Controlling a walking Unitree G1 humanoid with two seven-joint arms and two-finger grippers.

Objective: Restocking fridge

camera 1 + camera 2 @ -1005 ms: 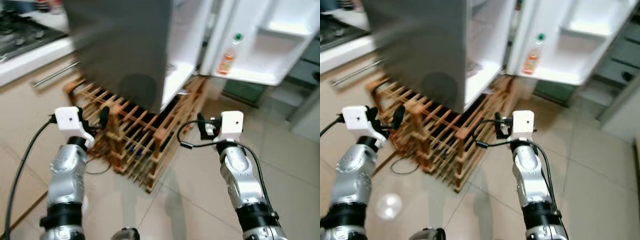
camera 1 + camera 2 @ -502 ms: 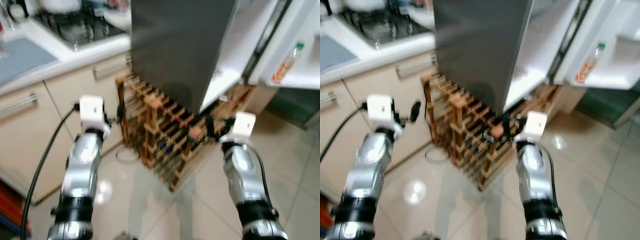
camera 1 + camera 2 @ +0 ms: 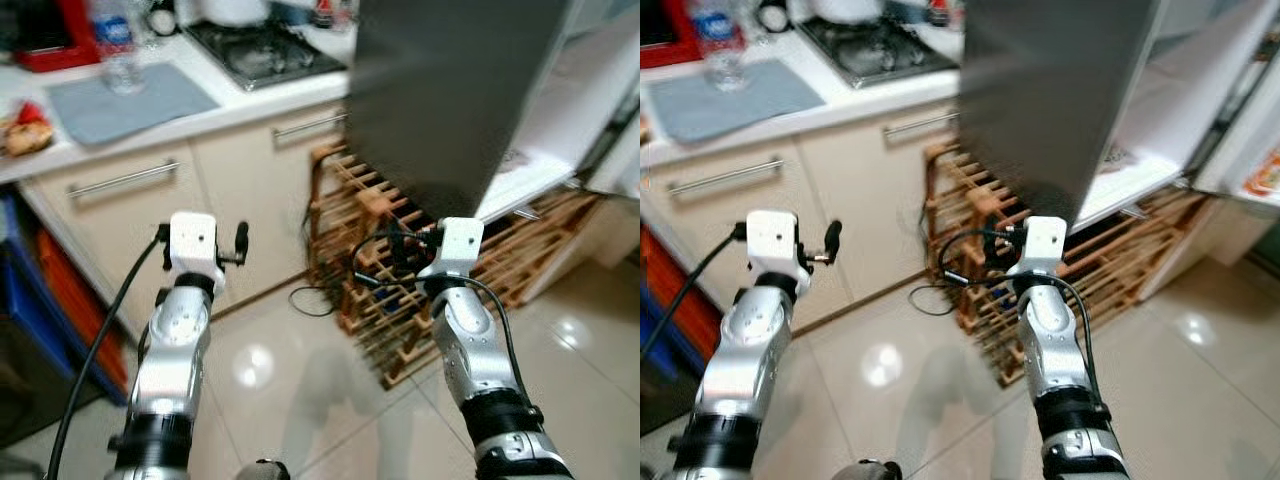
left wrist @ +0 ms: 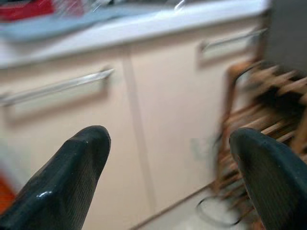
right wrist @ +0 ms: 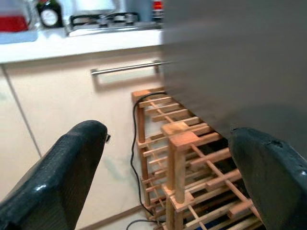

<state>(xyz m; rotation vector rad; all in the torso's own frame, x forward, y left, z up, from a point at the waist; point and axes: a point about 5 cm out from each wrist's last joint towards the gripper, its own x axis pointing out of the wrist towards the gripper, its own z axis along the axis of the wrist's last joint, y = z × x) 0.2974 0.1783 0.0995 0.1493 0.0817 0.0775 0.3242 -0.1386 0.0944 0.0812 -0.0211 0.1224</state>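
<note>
The fridge (image 3: pixel 450 90) stands ahead on the right, its dark grey side facing me and its white inside (image 3: pixel 560 120) open beyond. A clear water bottle (image 3: pixel 112 45) stands on the counter (image 3: pixel 240 105) at the far left. My left gripper (image 4: pixel 168 163) is held up before the cream cabinet doors, open and empty. My right gripper (image 5: pixel 168 163) is also open and empty, level with the wooden rack (image 3: pixel 400 300) under the fridge. An orange-labelled bottle (image 3: pixel 1268 172) shows at the right edge, in the fridge door.
A gas hob (image 3: pixel 265 50) and a blue mat (image 3: pixel 130 100) lie on the counter, with a red appliance (image 3: pixel 50 40) at the back left. A black cable (image 3: pixel 312 298) loops on the glossy tile floor by the rack. Blue and orange bins (image 3: pixel 40 290) stand at the left.
The camera has swung to the left: the fridge door has slid out to the right and the counter, hob and water bottle have come into view. Both arms stay raised, with their grippers open.
</note>
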